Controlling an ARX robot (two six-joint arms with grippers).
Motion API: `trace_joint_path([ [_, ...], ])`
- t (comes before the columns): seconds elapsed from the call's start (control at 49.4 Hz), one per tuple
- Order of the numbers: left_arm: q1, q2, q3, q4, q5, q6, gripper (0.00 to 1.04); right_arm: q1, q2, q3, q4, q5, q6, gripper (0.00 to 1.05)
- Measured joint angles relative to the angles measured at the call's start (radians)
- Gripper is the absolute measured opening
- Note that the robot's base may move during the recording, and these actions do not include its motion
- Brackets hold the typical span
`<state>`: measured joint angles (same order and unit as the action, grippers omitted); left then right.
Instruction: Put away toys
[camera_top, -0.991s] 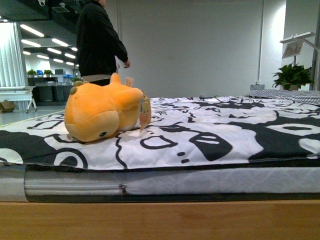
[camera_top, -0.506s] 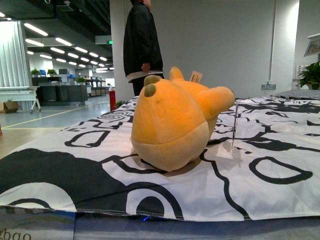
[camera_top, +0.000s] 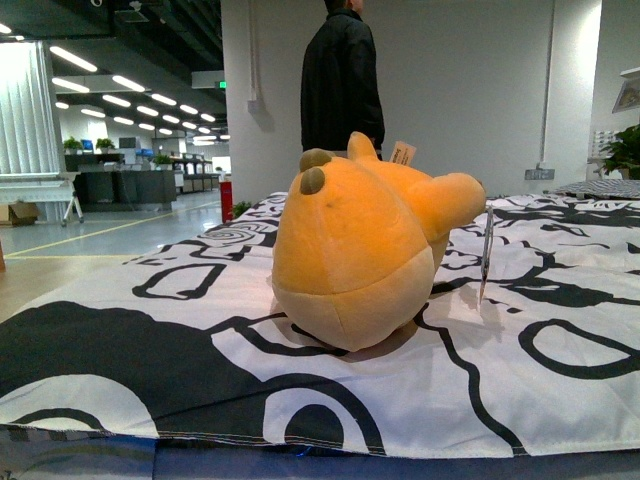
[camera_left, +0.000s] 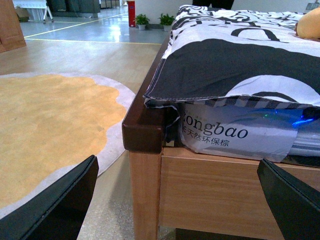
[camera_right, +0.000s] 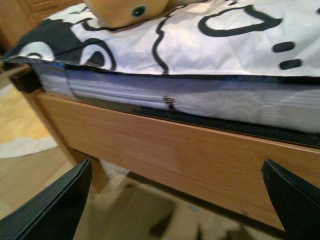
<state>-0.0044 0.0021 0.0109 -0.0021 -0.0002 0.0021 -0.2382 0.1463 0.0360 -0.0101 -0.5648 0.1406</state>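
The toy, an orange-yellow plush animal (camera_top: 360, 250) with a paler belly, lies on the black-and-white patterned bedspread (camera_top: 150, 350), close in the front view. A paper tag hangs at its side. The right wrist view catches its face (camera_right: 127, 11) at the bed's edge; the left wrist view shows a sliver of it (camera_left: 311, 24) far off. My left gripper (camera_left: 180, 200) is open, low in front of the bed's wooden corner post. Also open, my right gripper (camera_right: 180, 200) hangs below the wooden side rail. Neither holds anything, and neither arm shows in the front view.
A person in black (camera_top: 342, 85) stands behind the bed. The wooden bed frame (camera_left: 150, 135) with a wrapped mattress (camera_right: 200, 100) stands just ahead of both grippers. A round yellow rug (camera_left: 45, 125) covers the floor beside the bed. A potted plant (camera_top: 625, 150) stands at the far right.
The front view has closed in on the toy, which now fills the middle of the picture. The person behind the bed has stepped to the right.
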Motion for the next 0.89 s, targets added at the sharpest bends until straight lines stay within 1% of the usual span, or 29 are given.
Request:
trace_joint_path([
  [0.061,0.000,0.000,0.000,0.000,0.000,0.000,0.99,-0.038,0.018,0.008,0.026,-0.068,0.018,1.04],
  [0.121,0.000,0.000,0.000,0.000,0.000,0.000,0.99,-0.066,0.041,0.026,0.064,-0.090,0.036,1.04],
  [0.263,0.000,0.000,0.000,0.000,0.000,0.000,0.99,-0.082,0.118,0.061,0.161,-0.087,0.055,1.04],
  [0.344,0.000,0.000,0.000,0.000,0.000,0.000,0.99,-0.066,0.230,0.109,0.269,-0.053,0.054,1.04],
  [0.445,0.000,0.000,0.000,0.000,0.000,0.000,0.99,-0.003,0.392,0.192,0.400,0.017,0.047,1.04],
  [0.506,0.000,0.000,0.000,0.000,0.000,0.000,0.99,0.046,0.474,0.254,0.443,0.060,0.038,1.04],
  [0.607,0.000,0.000,0.000,0.000,0.000,0.000,0.99,0.143,0.596,0.359,0.483,0.145,0.003,1.04],
  [0.667,0.000,0.000,0.000,0.000,0.000,0.000,0.99,0.185,0.648,0.402,0.496,0.177,-0.017,1.04],
  [0.89,0.000,0.000,0.000,0.000,0.000,0.000,0.99,0.296,0.847,0.547,0.542,0.277,-0.071,1.04],
])
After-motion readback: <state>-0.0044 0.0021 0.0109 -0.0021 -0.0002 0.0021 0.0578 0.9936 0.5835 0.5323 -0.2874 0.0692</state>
